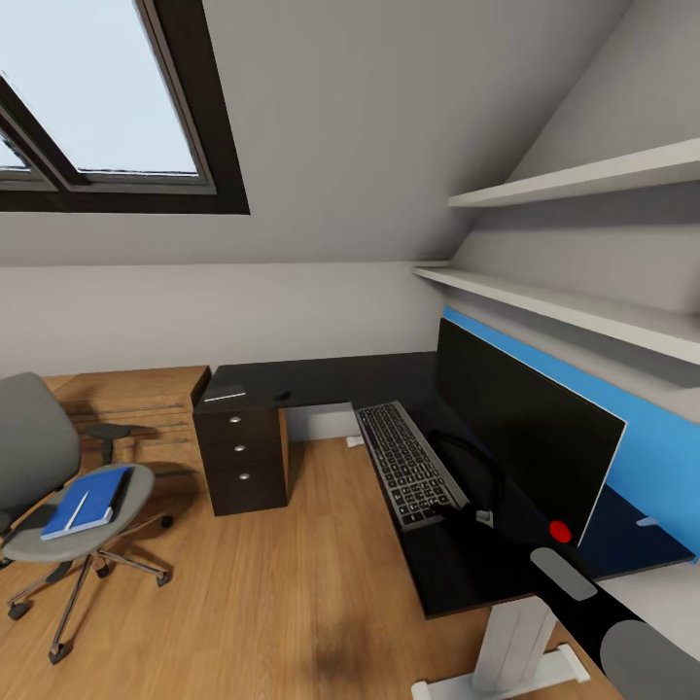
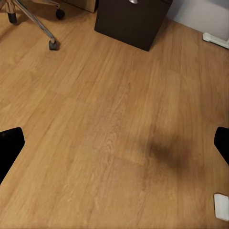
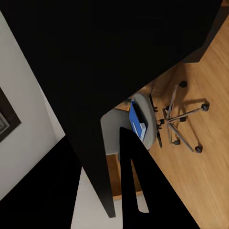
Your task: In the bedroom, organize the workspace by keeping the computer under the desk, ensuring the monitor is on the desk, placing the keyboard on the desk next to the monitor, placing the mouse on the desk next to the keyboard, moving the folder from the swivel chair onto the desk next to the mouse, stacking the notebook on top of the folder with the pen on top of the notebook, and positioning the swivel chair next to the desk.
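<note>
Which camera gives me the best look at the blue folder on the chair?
The head view: the folder lies flat on the swivel chair seat, its whole top face visible with a thin white stick on it. The right wrist view catches the folder only as a narrow blue sliver past the desk edge. The left wrist view shows just the chair's wheeled base.

The right arm (image 1: 603, 612) is seen stretched forward, its gripper (image 1: 476, 510) lowered; finger spread cannot be judged.

Head overlooks desk (image 1: 321, 374); wrists share chair (image 3: 143, 125).
</note>
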Robot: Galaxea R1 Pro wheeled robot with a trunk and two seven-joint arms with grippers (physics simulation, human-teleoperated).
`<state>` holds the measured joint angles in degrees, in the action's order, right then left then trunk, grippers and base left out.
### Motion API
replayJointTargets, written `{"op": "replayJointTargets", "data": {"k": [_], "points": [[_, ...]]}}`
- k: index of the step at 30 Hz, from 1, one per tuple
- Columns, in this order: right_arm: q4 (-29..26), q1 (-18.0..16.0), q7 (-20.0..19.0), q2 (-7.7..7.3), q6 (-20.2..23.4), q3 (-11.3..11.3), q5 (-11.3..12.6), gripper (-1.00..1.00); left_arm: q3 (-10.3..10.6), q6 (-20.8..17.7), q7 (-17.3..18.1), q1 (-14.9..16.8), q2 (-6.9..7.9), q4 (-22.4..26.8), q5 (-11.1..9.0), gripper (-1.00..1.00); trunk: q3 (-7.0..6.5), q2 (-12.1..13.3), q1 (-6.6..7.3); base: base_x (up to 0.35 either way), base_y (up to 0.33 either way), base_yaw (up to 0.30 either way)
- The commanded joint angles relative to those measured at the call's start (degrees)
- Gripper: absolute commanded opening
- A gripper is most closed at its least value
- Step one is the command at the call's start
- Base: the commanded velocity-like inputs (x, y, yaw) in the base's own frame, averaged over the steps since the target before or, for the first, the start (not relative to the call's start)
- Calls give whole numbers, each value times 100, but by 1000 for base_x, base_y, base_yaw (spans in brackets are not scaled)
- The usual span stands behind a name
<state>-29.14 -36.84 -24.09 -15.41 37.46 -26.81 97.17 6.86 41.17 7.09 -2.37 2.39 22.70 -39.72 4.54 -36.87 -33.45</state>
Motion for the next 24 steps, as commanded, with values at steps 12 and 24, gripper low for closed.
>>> {"op": "replayJointTargets", "data": {"k": [12, 24], "points": [[-2, -8, -36, -4, -2, -38, 23, -100, 28, 13, 21, 0, 7, 7, -62, 100, -19, -8, -2, 0, 0, -117], [-4, -8, -40, 2, -2, -42, 25, -100, 26, 13, 21, 0, 4, 7, -62, 100, -26, -8, -2, 0, 0, -74]]}}
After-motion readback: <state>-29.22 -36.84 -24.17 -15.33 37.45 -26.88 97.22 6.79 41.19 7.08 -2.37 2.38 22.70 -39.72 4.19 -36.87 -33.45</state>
